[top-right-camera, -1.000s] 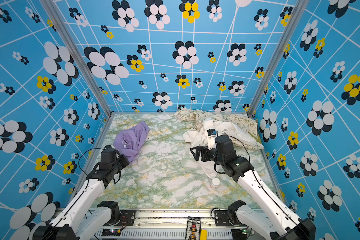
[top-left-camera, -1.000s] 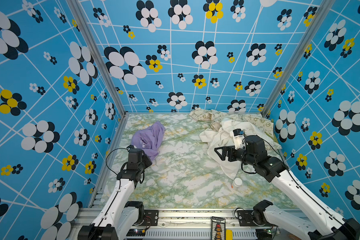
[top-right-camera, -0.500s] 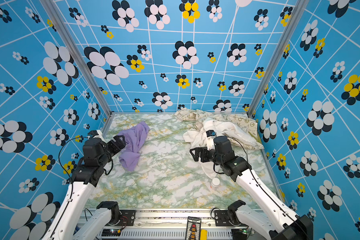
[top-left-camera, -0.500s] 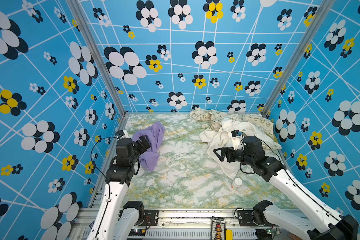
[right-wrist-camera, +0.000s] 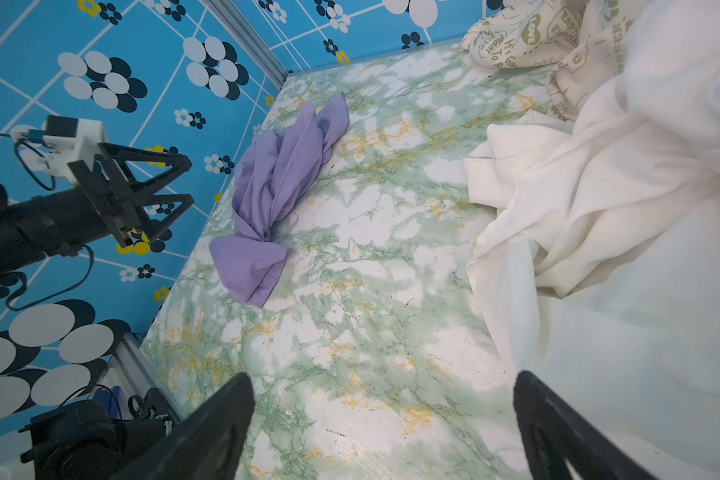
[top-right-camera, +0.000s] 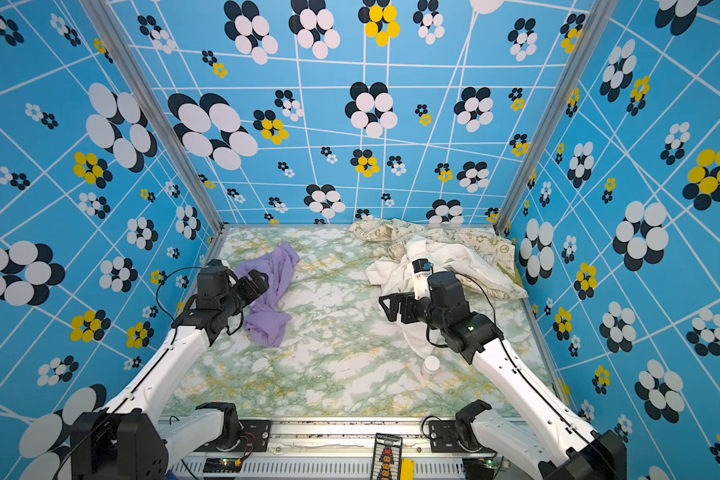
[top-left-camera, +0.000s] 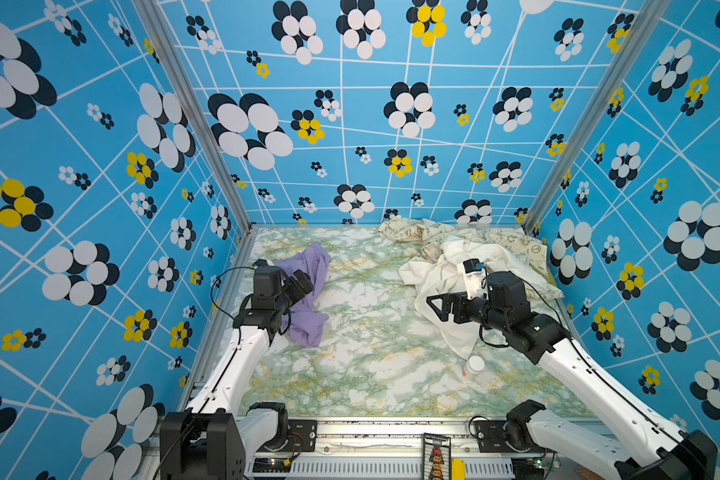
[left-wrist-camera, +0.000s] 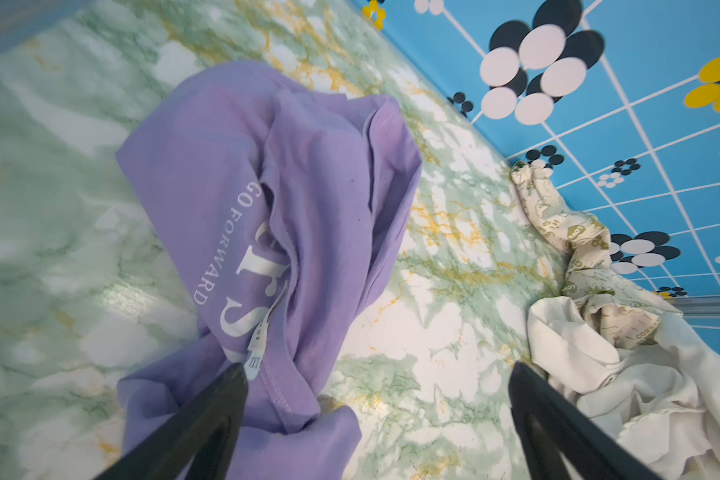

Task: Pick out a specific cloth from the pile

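In both top views the cloth [top-left-camera: 310, 324] lies crumpled on the table [top-left-camera: 371, 365] near its left edge, partly hidden behind the left pincer [top-left-camera: 305, 284]. That pincer hangs over it, jaws spread, nothing in them. The right pincer [top-left-camera: 433, 309] gapes empty too, above the white cloth [top-left-camera: 454, 336], whose far folds overlap a cream printed cloth [top-left-camera: 412, 230] in the back right corner. A small white bottle [top-left-camera: 473, 365] sits just beside the white cloth's near tip. Bare marble runs wide between the two heaps.

Left wrist view: white lettering shows on the lavender, half swallowed by a fold. One finger [left-wrist-camera: 208, 415] crosses in front of the fabric; whether it touches is unclear.

Right wrist view: the cloth sits alone by the wall [right-wrist-camera: 154, 41], and the white cloth runs off the frame.
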`<state>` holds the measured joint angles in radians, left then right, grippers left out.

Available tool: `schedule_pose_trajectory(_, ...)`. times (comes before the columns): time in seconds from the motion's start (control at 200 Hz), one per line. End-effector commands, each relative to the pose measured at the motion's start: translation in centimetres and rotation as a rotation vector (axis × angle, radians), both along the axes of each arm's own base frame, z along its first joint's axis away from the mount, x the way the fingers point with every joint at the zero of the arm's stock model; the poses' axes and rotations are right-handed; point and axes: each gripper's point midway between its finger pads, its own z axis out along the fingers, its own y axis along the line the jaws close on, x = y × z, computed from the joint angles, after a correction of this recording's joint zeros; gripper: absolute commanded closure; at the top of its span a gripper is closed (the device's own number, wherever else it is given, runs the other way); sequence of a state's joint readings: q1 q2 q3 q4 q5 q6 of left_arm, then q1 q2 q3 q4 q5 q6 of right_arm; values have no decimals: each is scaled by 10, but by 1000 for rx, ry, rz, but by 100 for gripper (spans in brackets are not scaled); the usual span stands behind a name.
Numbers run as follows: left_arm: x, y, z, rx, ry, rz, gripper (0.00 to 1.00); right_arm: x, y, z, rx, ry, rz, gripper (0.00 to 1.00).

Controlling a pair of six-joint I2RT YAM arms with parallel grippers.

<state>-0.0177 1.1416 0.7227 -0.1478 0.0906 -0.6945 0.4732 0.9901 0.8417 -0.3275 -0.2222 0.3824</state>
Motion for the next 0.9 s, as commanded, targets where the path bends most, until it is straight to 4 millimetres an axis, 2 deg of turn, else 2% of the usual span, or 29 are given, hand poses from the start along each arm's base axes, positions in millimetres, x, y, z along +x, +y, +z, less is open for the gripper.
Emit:
schedule_pose_trajectory(0.0, -1, -1, -29, -67, 39, 22, 1, -1, -1, 0, 12, -9, -4, 1)
schedule_pose_trajectory(0.135, -11, -3, -71, -98, 157, 28, 1, 1, -1, -2, 10, -2, -3, 1)
schedule_pose_trajectory(0.23, -17, -4, -92, -133, 232, 25, 1, 1, -1, -4, 5, 2, -6, 1)
schedule_pose_trajectory(0.345, -22, -7, -106, -160, 283, 18, 1, 1, -2, -7, -1, 5, -5, 1)
schedule_pose_trajectory(0.43, -23, -6, -106, -159, 281, 18, 1, 1, -3, -7, -9, 0, -8, 1)
schedule_pose_trajectory(0.51, -21, -3, -93, -140, 247, 18, 1, 2, -6, -9, -25, -7, -19, 1)
schedule_pose_trajectory(0.66, -14, 8, -37, -29, 91, 4, 1, 8, -17, -10, -76, -42, -67, 1)
schedule_pose_trajectory(0.785, -14, 21, 16, 123, -68, -9, 1, 22, -42, -6, -146, -109, -197, 1)
schedule_pose_trajectory(0.9, -20, 33, 48, 271, -196, -8, 1, 36, -68, -1, -196, -190, -320, 1)
